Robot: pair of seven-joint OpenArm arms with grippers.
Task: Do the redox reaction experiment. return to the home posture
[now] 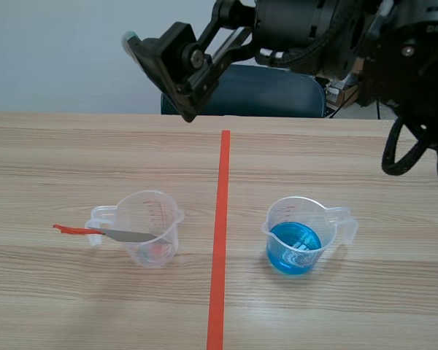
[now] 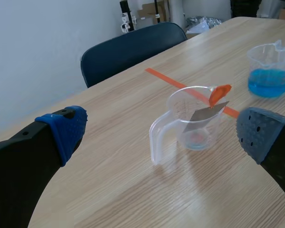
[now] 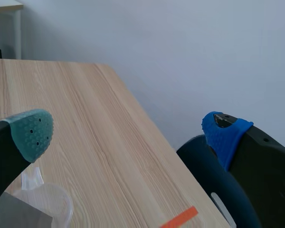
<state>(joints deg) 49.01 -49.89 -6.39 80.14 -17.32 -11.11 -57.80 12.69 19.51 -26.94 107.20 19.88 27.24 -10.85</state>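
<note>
Plastic beaker [image 1: 150, 226] with the metal strip [image 1: 124, 235] and blue-filled beaker [image 1: 299, 237] flank the tape [image 1: 220, 240]; left gripper [image 2: 160, 135] and right gripper [image 3: 128, 135] both gape empty.
Bring the raised right gripper home too low and you'd clip the blue-filled beaker, tipping it.

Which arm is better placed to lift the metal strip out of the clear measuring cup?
Left: the left gripper, open, faces the measuring cup and its metal strip just ahead; the right gripper hangs raised high above the table.
</note>
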